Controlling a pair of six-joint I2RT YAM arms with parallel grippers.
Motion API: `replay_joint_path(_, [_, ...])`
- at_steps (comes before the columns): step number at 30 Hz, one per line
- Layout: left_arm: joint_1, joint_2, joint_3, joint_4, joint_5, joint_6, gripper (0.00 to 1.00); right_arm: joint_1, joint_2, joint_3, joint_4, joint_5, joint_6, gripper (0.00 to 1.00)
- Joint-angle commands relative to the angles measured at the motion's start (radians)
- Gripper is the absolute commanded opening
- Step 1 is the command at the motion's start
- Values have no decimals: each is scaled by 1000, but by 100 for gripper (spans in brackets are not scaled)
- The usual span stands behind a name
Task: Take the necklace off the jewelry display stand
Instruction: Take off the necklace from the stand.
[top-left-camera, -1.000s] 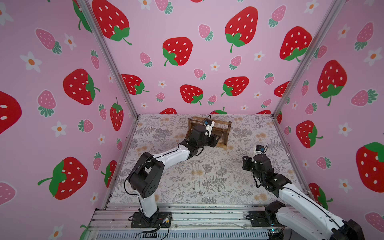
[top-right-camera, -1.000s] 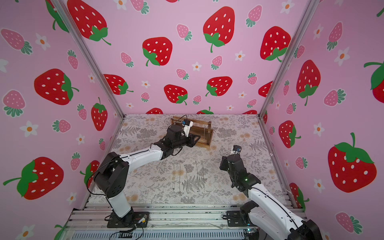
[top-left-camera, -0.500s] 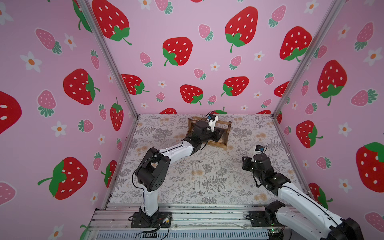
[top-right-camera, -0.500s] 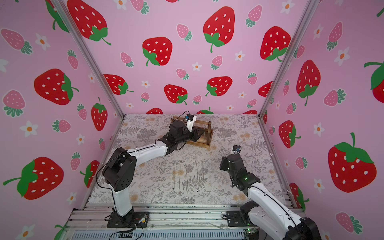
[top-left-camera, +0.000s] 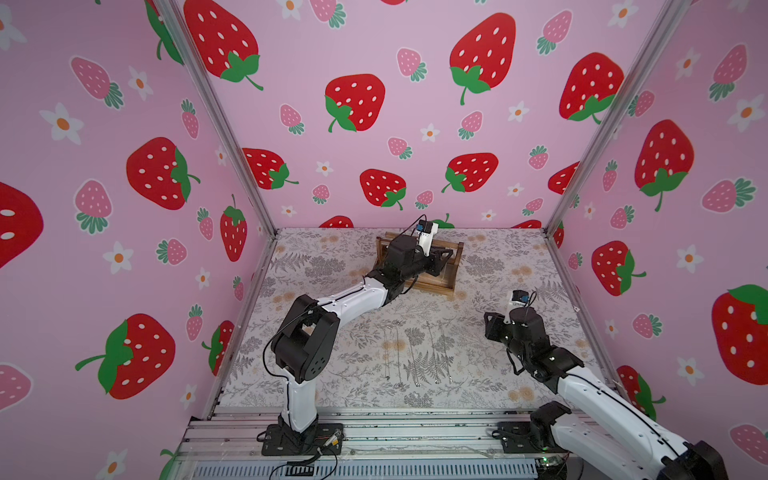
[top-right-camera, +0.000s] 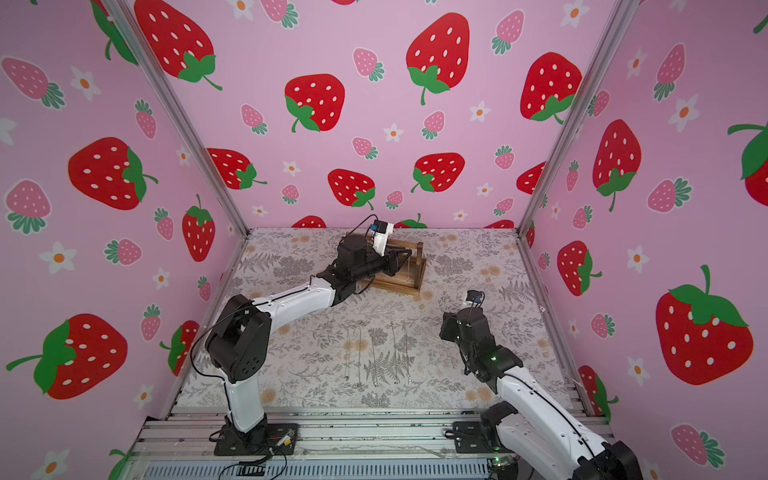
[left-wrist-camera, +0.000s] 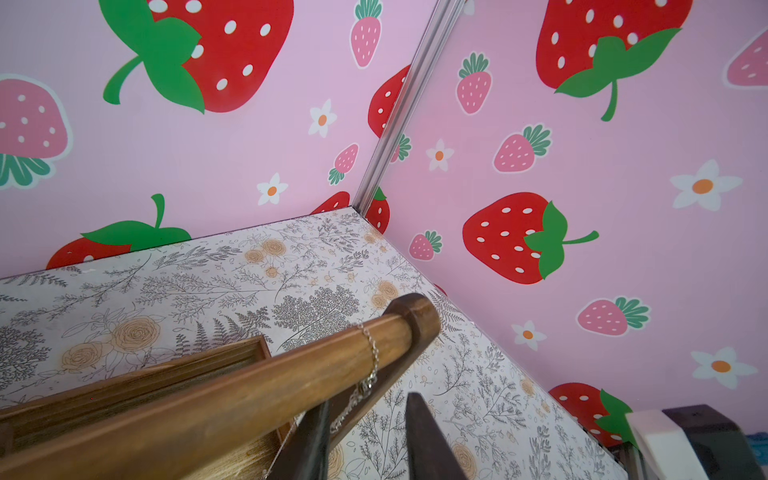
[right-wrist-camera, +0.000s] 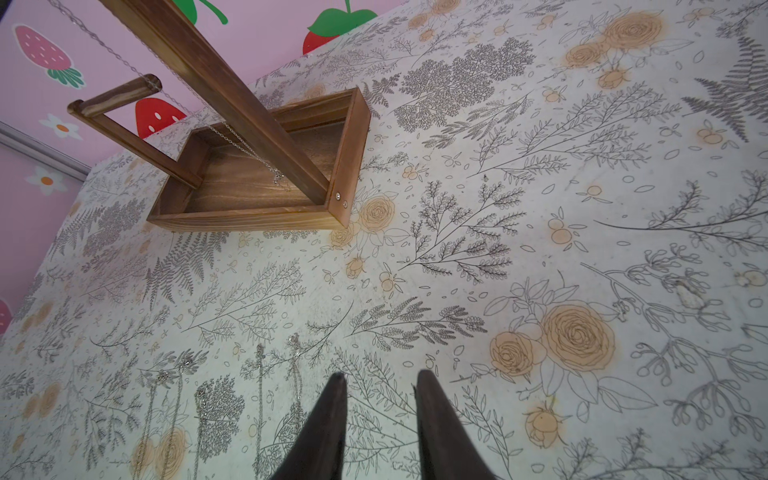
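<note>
Containers: you've got one, the tray base (right-wrist-camera: 249, 216) of the jewelry display stand (top-left-camera: 436, 288). The stand sits at the back of the floral table (top-left-camera: 478, 374), about centre. The only thing in the tray is the lower end of the necklace (left-wrist-camera: 372, 353). You can't tell from these views whether its pendant (right-wrist-camera: 276, 176) touches the tray floor or hangs just above it.

Counts:
- One stand.
- One necklace on it, looped over the top bar (left-wrist-camera: 249, 395) right by the end post (left-wrist-camera: 419, 316).
- Several loose chains (right-wrist-camera: 259, 374) lying flat side by side on the table near the right gripper, too fine for a firm count.
- Two arms, two grippers.

Left arm (top-left-camera: 353, 299): stretched long and low from its base, with the wrist over the stand. The left gripper (left-wrist-camera: 368, 400) is at the bar's end with its jaws apart. The hanging chain sits in the gap, just beside one finger (left-wrist-camera: 309, 436), and it isn't pinched. Contact with that finger is unclear.

Right arm (top-left-camera: 582, 386): elbow folded, on the near right of the table, well apart from the stand. The right gripper (right-wrist-camera: 381, 376) hovers over the table and points toward the stand, jaws apart with nothing between them.
</note>
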Motion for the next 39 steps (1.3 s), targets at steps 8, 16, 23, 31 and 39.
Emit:
replay_joint_path(8, [4,44,71,5,14,-9,32,-11,-21,-8,-6,-22,13,30])
replay_joint_path(16, [2,58,88,5,19,-18,31,-14,-21,-8,-8,-26,13,30])
replay_joint_path(23, [-2,61,93,9,17,-20,27,-16,-19,-7,-8,-28,13,30])
replay_joint_path(31, [-5,73,106,13,26,-28,18,-19,-21,-7,-8,-31,13,30])
replay_joint_path(39, [-5,52,90,5,16,-18,0,-22,-23,-8,-9,-34,13,30])
